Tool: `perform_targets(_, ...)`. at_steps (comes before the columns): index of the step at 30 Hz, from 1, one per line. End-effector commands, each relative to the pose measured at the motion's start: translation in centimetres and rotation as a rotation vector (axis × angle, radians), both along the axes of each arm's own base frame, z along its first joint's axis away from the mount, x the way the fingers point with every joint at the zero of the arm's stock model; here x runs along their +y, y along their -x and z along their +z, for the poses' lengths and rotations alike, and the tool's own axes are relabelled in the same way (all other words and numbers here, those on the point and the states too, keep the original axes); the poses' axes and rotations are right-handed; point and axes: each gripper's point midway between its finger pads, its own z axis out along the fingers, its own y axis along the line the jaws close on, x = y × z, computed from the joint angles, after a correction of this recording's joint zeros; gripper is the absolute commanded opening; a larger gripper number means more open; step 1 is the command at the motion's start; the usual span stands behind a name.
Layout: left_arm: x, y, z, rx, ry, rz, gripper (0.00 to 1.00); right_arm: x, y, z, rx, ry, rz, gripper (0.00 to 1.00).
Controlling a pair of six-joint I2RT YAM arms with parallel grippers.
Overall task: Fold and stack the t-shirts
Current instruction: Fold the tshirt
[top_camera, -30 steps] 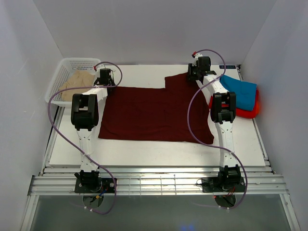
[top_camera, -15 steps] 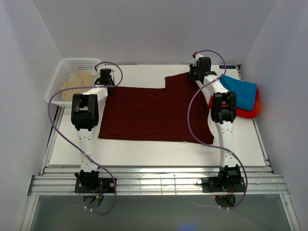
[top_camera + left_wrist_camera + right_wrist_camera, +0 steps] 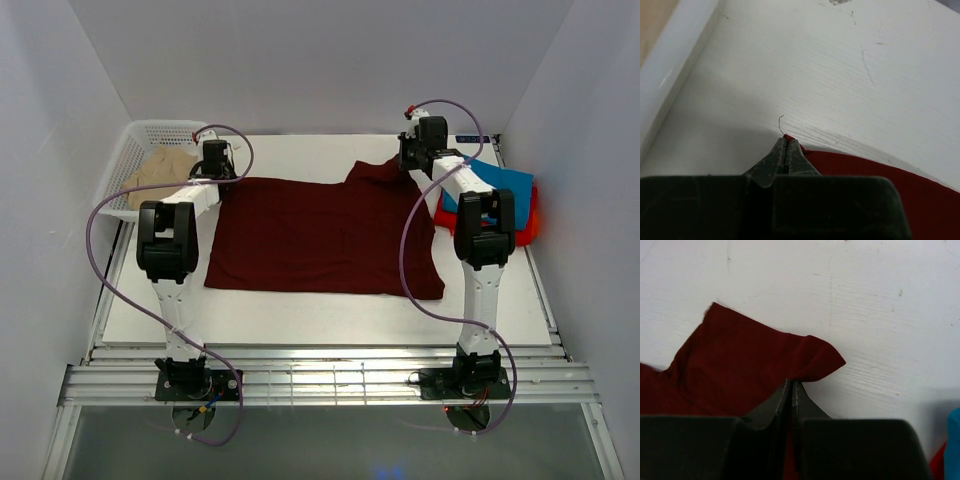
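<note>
Left gripper (image 3: 786, 142) and right gripper (image 3: 791, 385) are clamping shut on far corners of the unfolded maroon shirt (image 3: 320, 235); teal shirt (image 3: 515, 186) and red shirt (image 3: 528, 229) are lying stacked at two o'clock; beige shirt (image 3: 160, 166) is waiting.

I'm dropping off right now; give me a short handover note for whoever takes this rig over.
Left gripper: fingers shut on the far left corner of the dark maroon cloth t-shirt.
Right gripper: fingers shut on its far right part, cloth bunched there.
The maroon shirt lies spread on the white table, unfolded.
Done: teal-blue cloth t-shirt lies folded on the bright red-orange cloth t-shirt, at the right edge.
Beige cloth t-shirt lies crumpled in the white plastic mesh basket, far left.
Left: fold and stack the maroon, then the beige.
</note>
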Motion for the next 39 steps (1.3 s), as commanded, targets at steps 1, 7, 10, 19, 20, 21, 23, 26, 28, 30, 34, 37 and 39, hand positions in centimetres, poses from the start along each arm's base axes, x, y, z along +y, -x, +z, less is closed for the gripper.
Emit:
perform_targets(1,-0.2,0.2,4.8,-0.091,-0.003,-0.014,0.00,0.7,0.5,4.7,-0.101,0.014,0.007,0.08)
perform_targets(7,-0.3,2.9,3.5,-0.048,0.020,-0.011,0.00,0.6,5.3,3.3,-0.037,0.033,0.008,0.08)
perform_targets(10,-0.2,4.7,2.4,-0.013,0.025,-0.001,0.00,0.4,8.0,2.6,-0.005,0.035,0.004,0.08)
perform_targets(19,1.5,9.5,2.2,0.010,0.011,0.090,0.00,-0.5,14.5,2.1,0.035,0.046,-0.016,0.08)
perform_targets(20,1.6,9.9,2.1,0.020,0.010,0.102,0.00,-0.5,14.8,2.9,0.023,0.040,-0.020,0.08)
perform_targets(21,1.8,10.2,2.2,0.019,0.012,0.114,0.00,-0.6,15.1,3.2,0.021,0.041,-0.022,0.08)
perform_targets(23,1.9,10.9,2.7,0.011,0.018,0.124,0.00,-0.8,16.1,3.0,0.035,0.049,-0.025,0.08)
perform_targets(26,2.2,11.9,3.3,0.003,0.019,0.141,0.00,-1.1,17.3,4.4,0.012,0.055,-0.030,0.08)
perform_targets(28,2.3,12.3,3.7,-0.005,0.018,0.149,0.00,-1.3,17.8,4.6,0.014,0.059,-0.033,0.08)
perform_targets(30,2.5,12.9,4.2,-0.013,0.020,0.157,0.00,-1.4,18.5,4.7,0.019,0.061,-0.031,0.08)
perform_targets(34,2.8,14.4,4.8,-0.022,0.030,0.182,0.00,-1.5,19.8,4.8,0.029,0.057,-0.032,0.08)
perform_targets(37,3.1,15.5,5.2,-0.045,0.028,0.194,0.00,-2.2,20.5,4.7,0.027,0.075,-0.058,0.08)
perform_targets(39,3.2,16.2,4.7,-0.023,0.026,0.199,0.00,-2.2,20.9,4.6,0.032,0.073,-0.058,0.08)
